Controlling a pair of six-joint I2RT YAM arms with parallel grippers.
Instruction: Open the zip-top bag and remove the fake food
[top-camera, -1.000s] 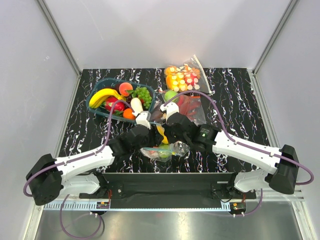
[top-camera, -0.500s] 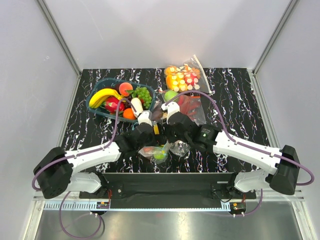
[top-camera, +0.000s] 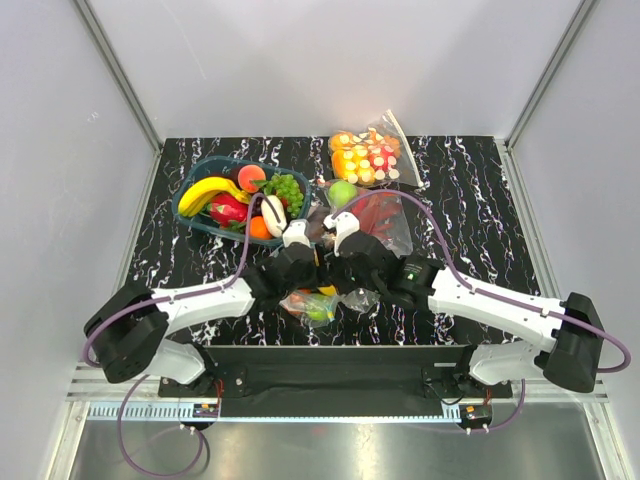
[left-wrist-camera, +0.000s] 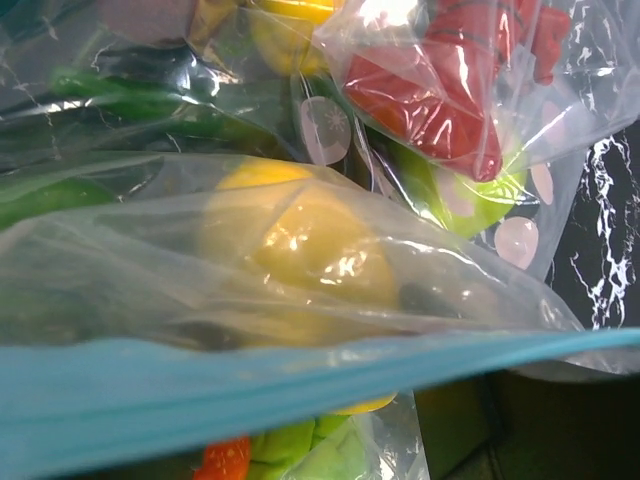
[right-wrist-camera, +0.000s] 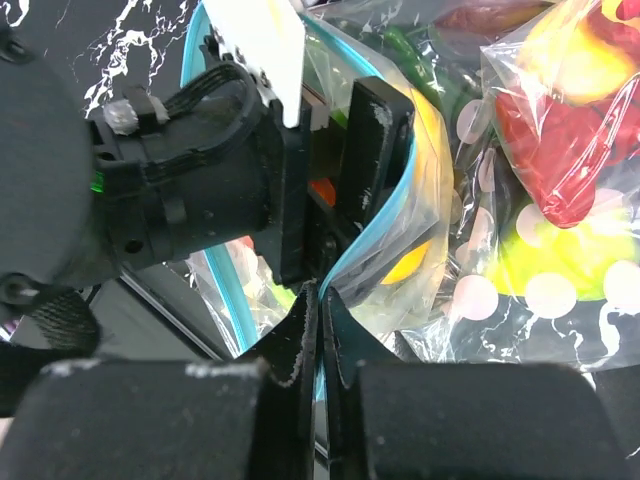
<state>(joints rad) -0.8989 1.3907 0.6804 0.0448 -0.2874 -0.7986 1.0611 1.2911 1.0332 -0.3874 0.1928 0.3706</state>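
Zip-top bag (top-camera: 322, 300) containing fake food (top-camera: 318, 311). The left gripper (top-camera: 298, 270) and right gripper (top-camera: 352, 272) meet at its far side, side by side. Beyond it, to its left, stands a fruit basket (top-camera: 196, 172).

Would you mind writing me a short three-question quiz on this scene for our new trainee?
1. True or false: the right tool is shut on the zip-top bag's zipper strip.
2. The peppers in the larger clear bag are: A) red, B) blue, C) black.
3. Fill in: the zipper strip's colour is ____.
Key: 1 true; 2 A; 3 teal-blue.
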